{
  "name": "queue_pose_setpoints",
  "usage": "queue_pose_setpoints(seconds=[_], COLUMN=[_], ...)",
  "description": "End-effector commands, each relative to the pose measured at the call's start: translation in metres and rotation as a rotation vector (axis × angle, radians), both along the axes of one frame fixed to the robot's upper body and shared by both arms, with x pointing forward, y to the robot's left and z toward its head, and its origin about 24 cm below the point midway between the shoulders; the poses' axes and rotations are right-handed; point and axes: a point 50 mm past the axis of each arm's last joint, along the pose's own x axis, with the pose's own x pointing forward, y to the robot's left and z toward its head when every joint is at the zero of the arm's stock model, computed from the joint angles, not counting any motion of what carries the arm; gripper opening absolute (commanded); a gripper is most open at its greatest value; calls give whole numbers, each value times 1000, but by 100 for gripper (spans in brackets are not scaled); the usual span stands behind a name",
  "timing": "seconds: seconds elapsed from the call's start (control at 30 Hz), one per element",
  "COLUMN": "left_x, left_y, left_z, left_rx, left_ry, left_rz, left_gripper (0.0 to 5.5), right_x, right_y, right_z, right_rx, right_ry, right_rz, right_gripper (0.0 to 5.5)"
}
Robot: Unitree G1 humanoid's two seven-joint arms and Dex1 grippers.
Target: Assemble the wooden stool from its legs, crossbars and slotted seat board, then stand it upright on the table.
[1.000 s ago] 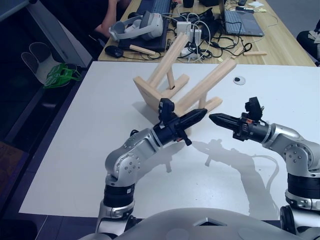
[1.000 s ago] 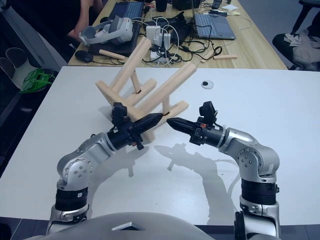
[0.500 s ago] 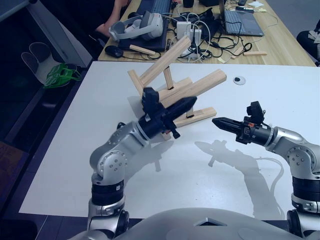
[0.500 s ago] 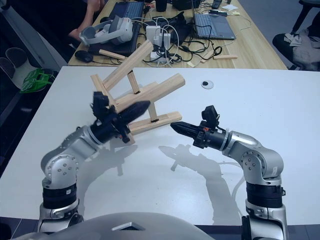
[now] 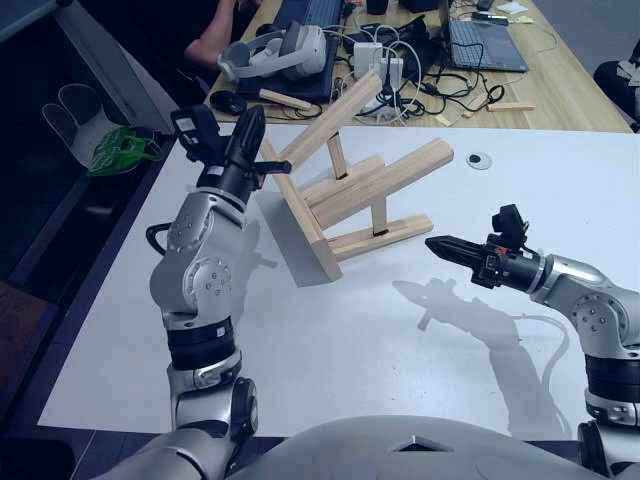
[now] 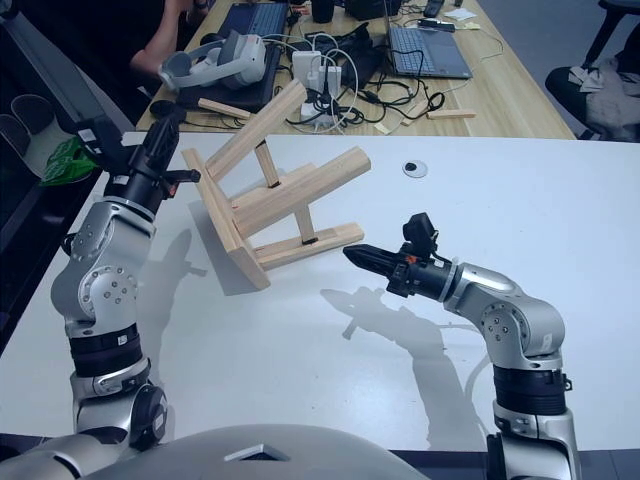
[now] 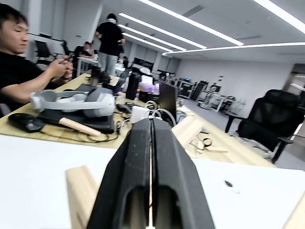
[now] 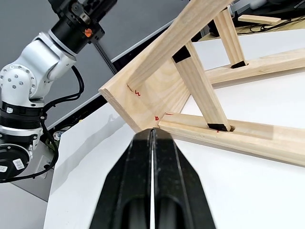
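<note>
1. White tabletop in front; cluttered light-wood desk w/ grey-white headset behind, no part in the job.
2. L gripper: black fingers pressed flat together, nothing btw them. Tip sits just above the top corner of the pale square seat board; can't tell if it touches.
3. R gripper: fingers also closed on nothing, tip aimed at a lower leg, near but apart.
4. Pale wooden stool looks fully assembled and lies on its side. Seat board stands on edge on the table, two legs run along the surface, other two angle up & away.
5. Why, prob.: closed tips serve as pushers, not clamps. L is at the high seat edge to tip it, R is low by the legs to stop sliding. Only uprighting seems outstanding.
6. L arm: elbow bent, forearm raised steeply, wrist pointing up & away. R arm: low, forearm approx level over the table, pointing toward the robot's left.
</note>
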Motion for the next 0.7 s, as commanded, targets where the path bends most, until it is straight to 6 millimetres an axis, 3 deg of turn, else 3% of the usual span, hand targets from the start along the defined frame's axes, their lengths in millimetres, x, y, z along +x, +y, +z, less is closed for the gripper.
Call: queue_pose_setpoints(seconds=[0.03,0.33,0.47,0.7], left_x=[-1,-11,-19,-31], left_y=[11,17,2,-21], left_z=[-21,-47,-60,-66], left_rx=[89,181,203,265], left_ry=[123,315,406,443], left_rz=[121,202,75,-165], left_gripper=[2,2,2,2], right_x=[0,0,0,-2], right_y=[-3,-4,-5,-1], right_z=[-2,-3,-3,-6], right_rx=[-28,-42,-47,-56], right_ry=[-1,0,-2,0], right_rz=[-9,-10,-11,1], right_gripper=[0,0,0,0])
